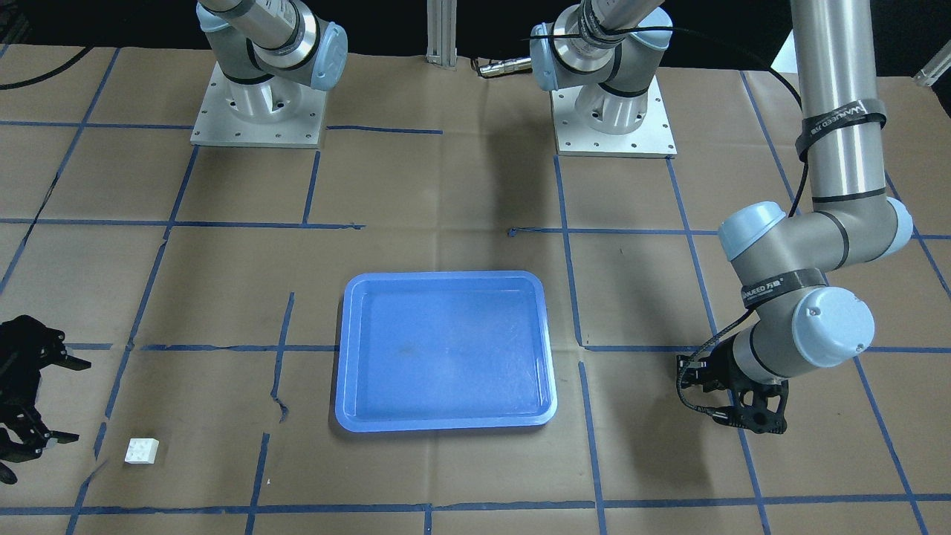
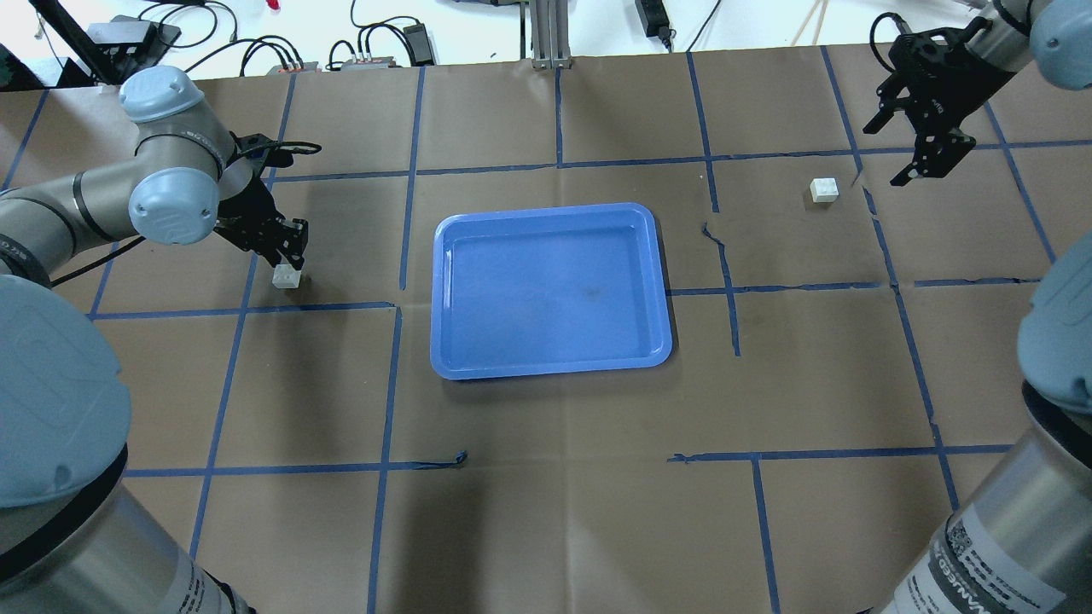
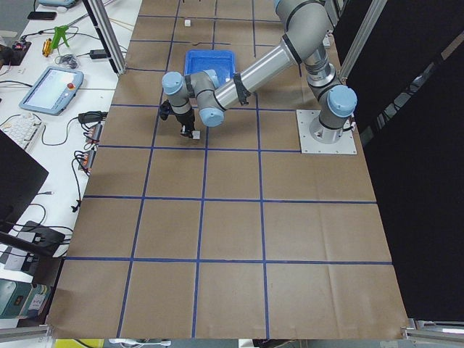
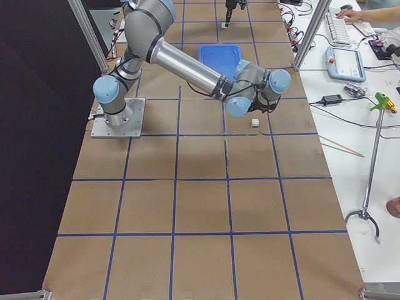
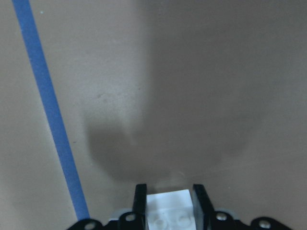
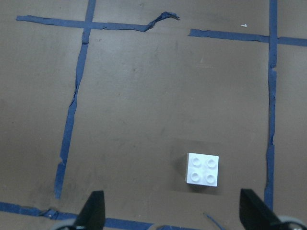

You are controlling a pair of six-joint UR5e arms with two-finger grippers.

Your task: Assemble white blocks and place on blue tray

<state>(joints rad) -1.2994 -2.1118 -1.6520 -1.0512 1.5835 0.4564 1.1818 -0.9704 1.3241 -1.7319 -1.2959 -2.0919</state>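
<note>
The blue tray (image 2: 550, 294) lies empty at the table's middle, also in the front view (image 1: 446, 349). One white block (image 2: 286, 276) is left of the tray, between the fingers of my left gripper (image 2: 288, 253). The left wrist view shows the jaws tight on both sides of this block (image 5: 169, 211), low over the paper. The other white block (image 2: 824, 189) lies studs up on the paper, right of the tray. My right gripper (image 2: 926, 149) is open and empty just beyond it. The right wrist view shows that block (image 6: 203, 169) ahead of the spread fingers.
Brown paper with blue tape lines (image 2: 401, 222) covers the table. Both arm bases (image 1: 256, 104) stand at the robot's edge. Cables and power supplies (image 2: 367, 51) lie past the far edge. A side bench (image 4: 350, 62) holds a pendant and a keyboard.
</note>
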